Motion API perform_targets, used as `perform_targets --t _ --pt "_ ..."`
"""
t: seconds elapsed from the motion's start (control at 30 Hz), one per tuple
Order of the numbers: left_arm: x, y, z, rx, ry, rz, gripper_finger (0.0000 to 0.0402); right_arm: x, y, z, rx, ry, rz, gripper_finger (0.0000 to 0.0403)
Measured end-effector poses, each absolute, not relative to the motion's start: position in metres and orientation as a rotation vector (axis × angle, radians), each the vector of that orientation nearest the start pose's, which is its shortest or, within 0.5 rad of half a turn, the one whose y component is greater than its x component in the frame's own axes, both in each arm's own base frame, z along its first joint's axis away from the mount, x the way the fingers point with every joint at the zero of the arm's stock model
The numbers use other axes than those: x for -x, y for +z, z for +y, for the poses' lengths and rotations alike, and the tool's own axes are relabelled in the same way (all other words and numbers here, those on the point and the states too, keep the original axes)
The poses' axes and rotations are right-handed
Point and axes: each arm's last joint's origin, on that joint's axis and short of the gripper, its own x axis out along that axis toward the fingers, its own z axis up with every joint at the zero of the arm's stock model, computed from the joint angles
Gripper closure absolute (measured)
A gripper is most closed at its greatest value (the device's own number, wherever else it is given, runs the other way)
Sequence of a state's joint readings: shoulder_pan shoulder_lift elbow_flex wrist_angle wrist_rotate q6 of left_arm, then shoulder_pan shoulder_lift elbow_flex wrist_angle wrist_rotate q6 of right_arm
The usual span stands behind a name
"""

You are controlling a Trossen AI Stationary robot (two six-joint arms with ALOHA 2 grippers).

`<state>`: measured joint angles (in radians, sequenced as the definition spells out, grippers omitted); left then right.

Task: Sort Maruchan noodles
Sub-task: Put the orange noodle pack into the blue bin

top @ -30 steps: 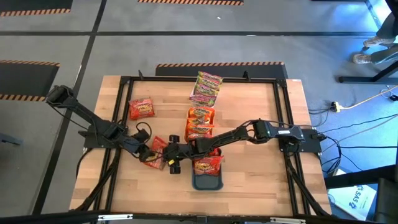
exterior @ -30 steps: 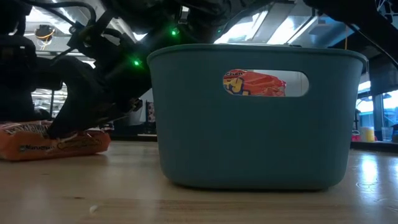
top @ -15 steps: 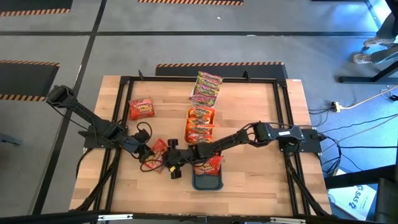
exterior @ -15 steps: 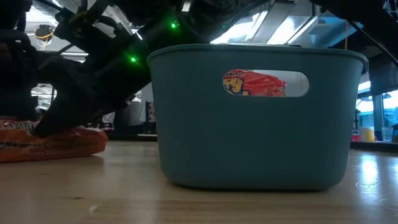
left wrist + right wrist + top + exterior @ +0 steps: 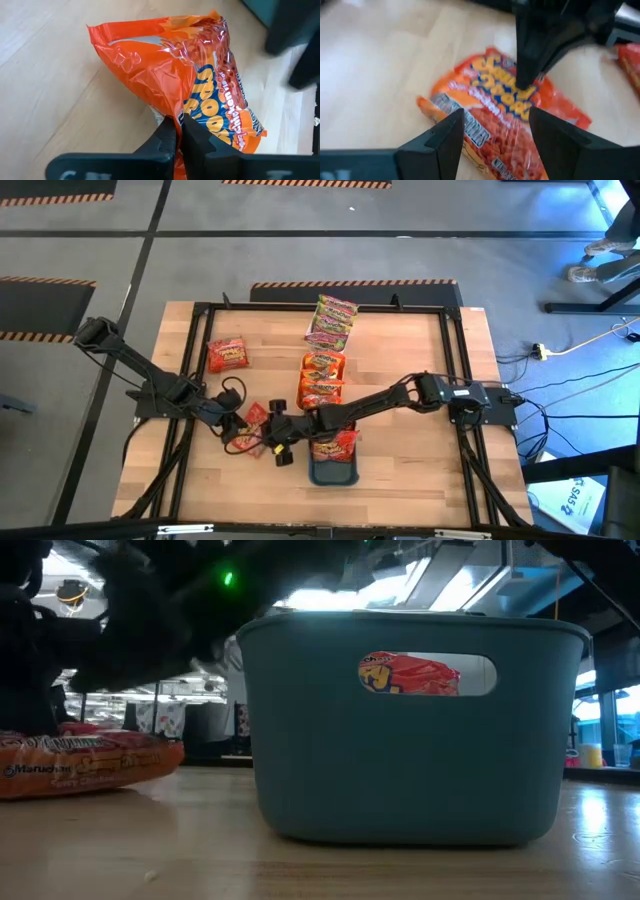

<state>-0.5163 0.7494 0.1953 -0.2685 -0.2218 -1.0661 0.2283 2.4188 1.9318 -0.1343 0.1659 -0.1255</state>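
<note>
The left gripper [image 5: 177,131] has its two fingers pressed together on the crinkled edge of an orange noodle packet [image 5: 200,95], pinching the plastic while the rest of that packet lies on the wooden table [image 5: 60,100] just ahead of the fingertips. From overhead that gripper [image 5: 243,436] sits toward the front of the table, left of the middle, with the packet [image 5: 252,442] right under it. The right gripper [image 5: 495,135] is spread wide, fingers well apart, hanging just over the same orange packet [image 5: 505,112], and the left arm's dark fingers show just beyond it, coming down onto the packet's far side. In the top-down shot the right gripper [image 5: 283,436] is right beside the left one, so the two nearly meet over the packet. Just to the right gripper's other side is a teal bin [image 5: 334,472] with a red packet [image 5: 335,445] lying inside; the level camera shows that red packet [image 5: 410,674] through the handle slot of the bin [image 5: 410,780], and the orange packet [image 5: 80,766] flat on the wood to one side. Farther back from both grippers there's an orange tray [image 5: 322,380] stacked with packets, another red packet [image 5: 227,354] lying loose on the wood toward the left arm's side, and farthest off a pile of green-pink packets [image 5: 333,322] at the table's back edge.
</note>
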Motion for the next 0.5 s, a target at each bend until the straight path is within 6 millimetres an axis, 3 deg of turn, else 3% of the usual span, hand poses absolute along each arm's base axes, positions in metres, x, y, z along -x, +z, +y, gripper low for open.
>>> perform_targets --t 0.27,0.5 --pt "-0.128 0.166 -0.065 0.544 0.063 0.763 0.0398 -0.503 0.213 0.113 0.254 0.129 0.701 0.0188" --pt "-0.132 0.203 -0.064 0.326 0.082 0.732 0.0398 -0.477 0.245 0.107 0.251 0.126 0.816 0.0188"
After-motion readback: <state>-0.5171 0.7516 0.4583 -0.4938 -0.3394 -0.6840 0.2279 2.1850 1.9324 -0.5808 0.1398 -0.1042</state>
